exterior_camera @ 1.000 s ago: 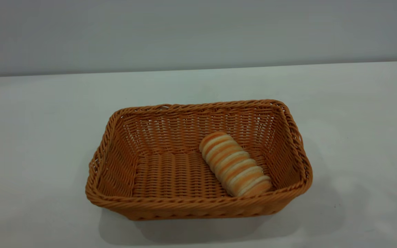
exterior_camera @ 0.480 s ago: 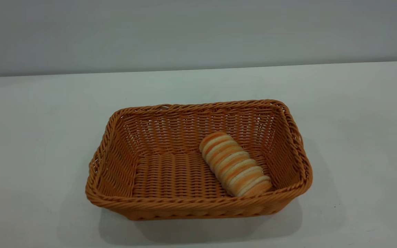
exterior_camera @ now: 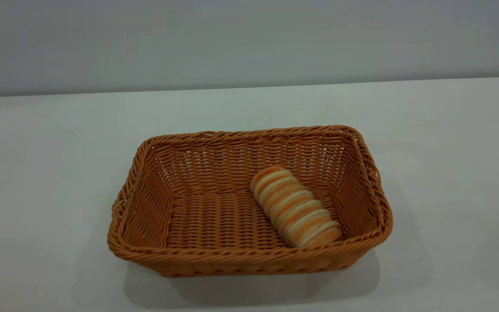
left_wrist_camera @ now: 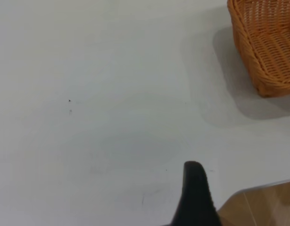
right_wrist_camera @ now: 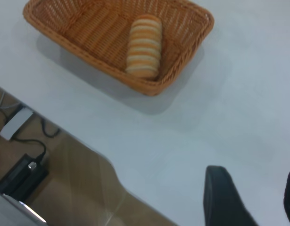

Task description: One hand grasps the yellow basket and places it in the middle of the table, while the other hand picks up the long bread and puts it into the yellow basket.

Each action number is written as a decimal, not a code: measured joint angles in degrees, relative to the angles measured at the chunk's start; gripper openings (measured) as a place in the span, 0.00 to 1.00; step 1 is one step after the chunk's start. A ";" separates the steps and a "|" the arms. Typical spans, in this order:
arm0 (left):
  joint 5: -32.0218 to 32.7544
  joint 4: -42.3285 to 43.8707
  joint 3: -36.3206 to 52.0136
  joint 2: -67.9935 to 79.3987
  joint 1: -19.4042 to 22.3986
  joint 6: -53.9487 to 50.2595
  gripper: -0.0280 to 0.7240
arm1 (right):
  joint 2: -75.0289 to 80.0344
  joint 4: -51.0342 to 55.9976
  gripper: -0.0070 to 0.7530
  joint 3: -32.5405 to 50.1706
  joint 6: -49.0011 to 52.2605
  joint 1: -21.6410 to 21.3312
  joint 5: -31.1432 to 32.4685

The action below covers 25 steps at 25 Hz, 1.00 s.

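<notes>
Lying in yellow basket (exterior_camera: 154, 208): long bread (exterior_camera: 295, 206); right gripper (right_wrist_camera: 251, 197) apart

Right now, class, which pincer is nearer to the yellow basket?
Left, probably. The left pincer sits off one corner of the yellow basket, which shows only partly in its wrist view. The right pincer is back near the table edge, seeing most of the basket.

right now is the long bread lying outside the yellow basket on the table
No, the long bread lies inside the yellow basket, toward its right end in the exterior view.
</notes>
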 joint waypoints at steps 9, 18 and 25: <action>0.00 0.05 0.00 0.00 0.00 0.00 0.81 | -12.78 -0.82 0.48 11.28 1.68 0.00 -0.27; 0.00 0.05 0.00 0.00 0.00 0.00 0.81 | -15.84 -4.98 0.48 12.08 5.94 0.00 -1.51; 0.00 0.05 0.00 0.00 0.00 0.00 0.81 | -15.84 -4.84 0.48 12.19 6.07 0.00 -1.51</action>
